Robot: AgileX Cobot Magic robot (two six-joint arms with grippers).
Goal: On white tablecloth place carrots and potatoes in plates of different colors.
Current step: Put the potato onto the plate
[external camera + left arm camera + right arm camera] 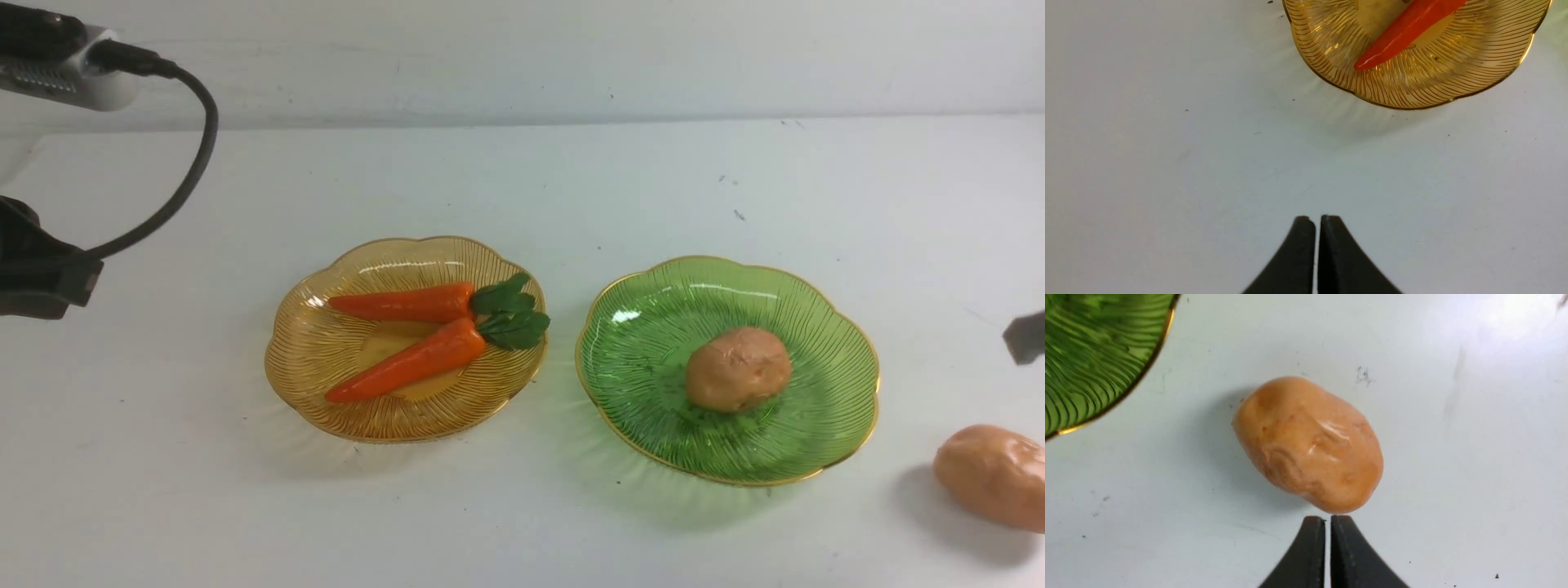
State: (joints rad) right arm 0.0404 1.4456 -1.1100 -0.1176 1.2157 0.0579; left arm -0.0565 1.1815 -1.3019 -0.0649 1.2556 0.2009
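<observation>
We judge the sorting to be nearly finished, with the last potato as the step in hand. Our right gripper (1327, 518) has its fingertips together with nothing between them, and the loose potato (1308, 445) lies on the white tablecloth (506, 523) near those tips (how much height separates them, we cannot tell). Between that gripper's side of the table and the amber plate, the green plate (620, 408) holds the other potato (739, 369), resting well inside the rim.

Our left gripper (1318, 218) is also closed on nothing, over bare cloth close to the amber plate (302, 384). In that plate, to the right of the left gripper, lie both carrots, the upper carrot (408, 303) and the lower carrot (416, 361), side by side with their leafy tops (516, 328) reaching the edge. We would leave that arm where it is, since its share looks done.

What the next move calls for, as we see it, is spreading the right fingers wide, centring them over the loose potato and lowering them to either side of its narrower width. A rounded, glossy skin like that could roll if caught off-centre (we would favour a low, even pinch). Then we would lift it clear of the gold rim (878, 384) and set it down beside its mate, without knocking that one.
</observation>
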